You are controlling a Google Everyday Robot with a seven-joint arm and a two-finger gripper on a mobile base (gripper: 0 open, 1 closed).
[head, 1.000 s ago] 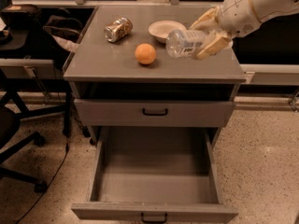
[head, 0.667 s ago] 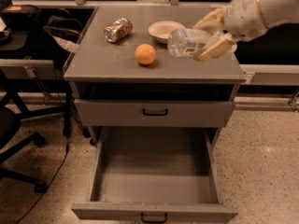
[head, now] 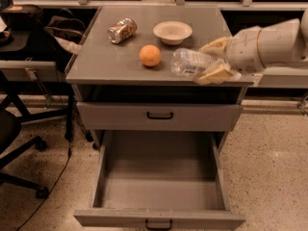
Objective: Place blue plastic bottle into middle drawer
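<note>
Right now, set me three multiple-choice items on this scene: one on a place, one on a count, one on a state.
1. Where is the blue plastic bottle? A) on the floor B) in the gripper, at the cabinet top's right front edge C) on the chair
2. Besides the bottle, how many things sit on the cabinet top? A) two B) three C) five
3. The middle drawer is: A) shut B) open, full of papers C) open, floor bare
Key: 1 B, gripper clamps it on both sides; 2 B, can, bowl, orange; 3 C, pulled out, nothing in it.
</note>
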